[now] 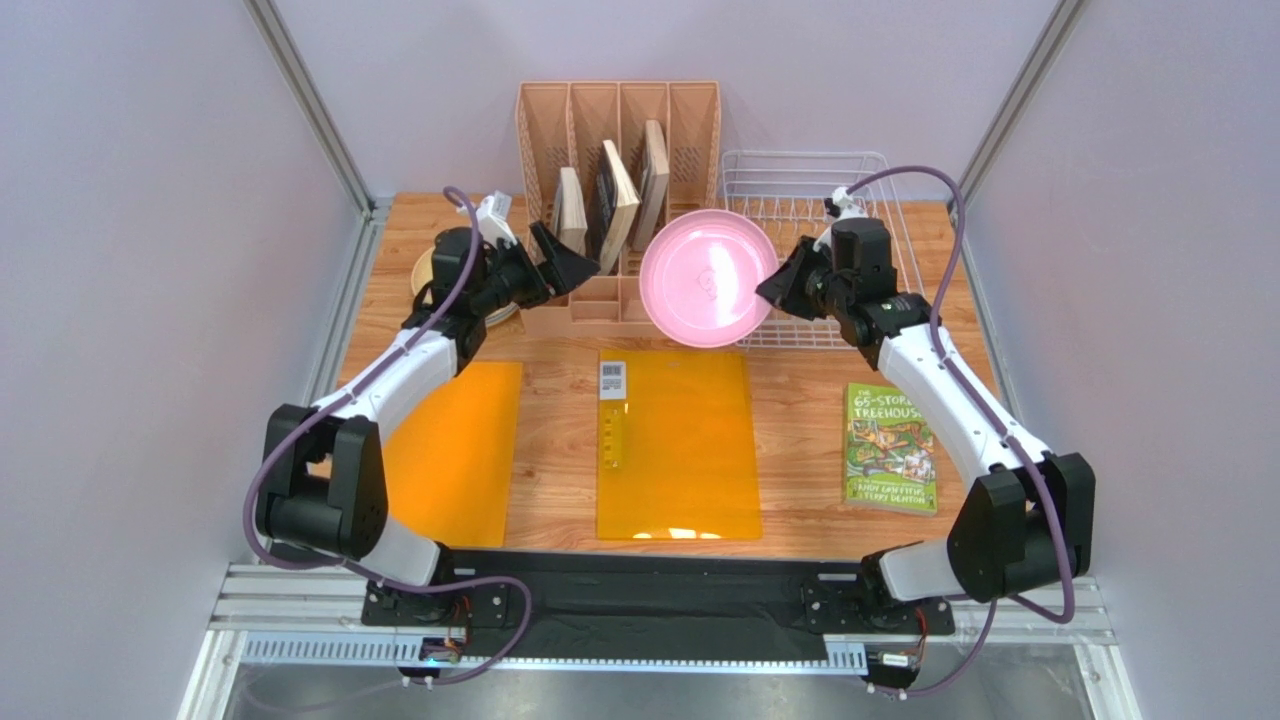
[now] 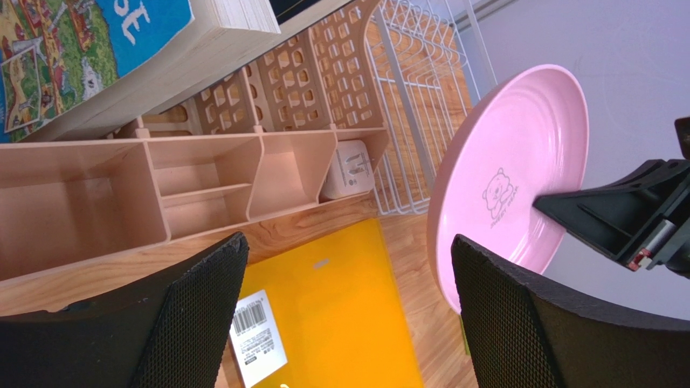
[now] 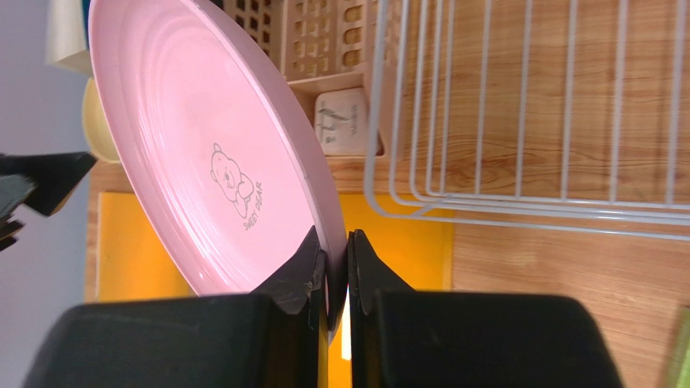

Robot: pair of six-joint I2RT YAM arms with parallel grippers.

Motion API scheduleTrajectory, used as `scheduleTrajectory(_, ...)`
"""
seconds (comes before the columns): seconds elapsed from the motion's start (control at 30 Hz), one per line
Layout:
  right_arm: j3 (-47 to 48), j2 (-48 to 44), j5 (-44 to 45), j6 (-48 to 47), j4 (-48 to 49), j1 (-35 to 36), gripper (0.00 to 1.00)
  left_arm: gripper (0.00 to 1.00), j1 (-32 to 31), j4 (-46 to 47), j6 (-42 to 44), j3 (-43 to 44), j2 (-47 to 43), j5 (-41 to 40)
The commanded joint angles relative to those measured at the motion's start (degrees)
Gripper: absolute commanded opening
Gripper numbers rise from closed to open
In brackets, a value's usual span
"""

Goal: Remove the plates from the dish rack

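The right gripper (image 1: 775, 285) was clenched on the rim of the round, shallow pink plastic plate (image 1: 706, 278), its two fingers pinching the edge from either face. It held the plate with its face turned up toward the top camera in mid-air at the centre of the top view. The plate hung clear of the white wire-grid dish rack (image 1: 819, 180) at the upper right, in front of the pink-beige slotted organizer with books (image 1: 616, 128), over the far edge of the transparent orange sheet (image 1: 676, 450). No plate showed in the visible part of the rack, so this was probably the last one out. The left gripper (image 1: 576, 270) stood released, jaws spread wide and empty, aimed at the plate from the left of centre but apart from it. At the upper left of the right wrist view the rim of a pale yellow round plate (image 3: 91, 121) lay on the table. The step in hand looked like a handover or carry toward that side. The next move would call for the left jaws to close squarely over the free rim before the right gripper lets go, or the tilted plate could slip
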Motion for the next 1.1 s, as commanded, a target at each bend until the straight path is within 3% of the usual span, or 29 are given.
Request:
scheduleTrajectory(0.0, 0.63, -1.22, -7.11, 4.01, 7.15, 0.83, 0.0, 0.99, -1.76, 2.67, 1.04, 2.44, 1.1, -0.6)
scheduleTrajectory(0.37, 3.88, 2.12, -9.05, 2.69, 5.92, 1.18, 0.0, 0.92, -7.83, 3.73, 0.95, 6.66, 3.92, -1.21)
scheduleTrajectory(0.47, 4.23, 2.48, -9.66, 2.95, 6.18, 1.27, 0.0, 0.85, -8.71, 4.25, 1.13, 6.75, 4.26, -1.48)
scheduleTrajectory(0.6, 4.32, 2.57, -10.72, 3.39, 6.62, 1.27, 0.0, 0.5, -8.89, 4.25, 0.78, 7.28, 5.58, -0.6)
scheduleTrajectory(0.67, 4.14, 2.48, -11.41, 3.83, 6.98, 1.27, 0.0, 0.25, -9.06, 4.25, 0.78, 7.28, 6.2, -0.07)
scheduleTrajectory(0.73, 3.88, 2.3, -13.17, 4.18, 7.85, 1.27, 0.0, 0.13, -9.24, 4.25, 0.6, 7.45, 6.64, 0.36)
scheduleTrajectory(0.77, 3.97, 2.3, -13.96, 4.36, 8.03, 1.27, 0.0, 0.01, -9.33, 4.17, 0.69, 7.54, 7.08, 0.28)
scheduleTrajectory(0.9, 3.79, 2.48, -14.06, 4.45, 7.94, 1.19, 0.01, 0.0, -9.5, 3.29, 1.74, 7.63, 7.34, -0.51)
scheduleTrajectory(1.0, 3.97, 2.48, -13.01, 3.57, 7.07, 1.18, 0.13, 0.0, -9.5, 0.23, 3.93, 8.24, 6.64, -2.52)
scheduleTrajectory(1.03, 4.05, 2.3, -12.39, 3.13, 6.8, 1.18, 0.31, 0.0, -9.5, -0.83, 5.51, 8.59, 6.03, -4.88)
scheduleTrajectory(1.07, 4.06, 1.95, -11.43, 2.78, 6.37, 1.1, 0.41, 0.0, -9.5, -2.32, 6.31, 8.6, 4.63, -6.12)
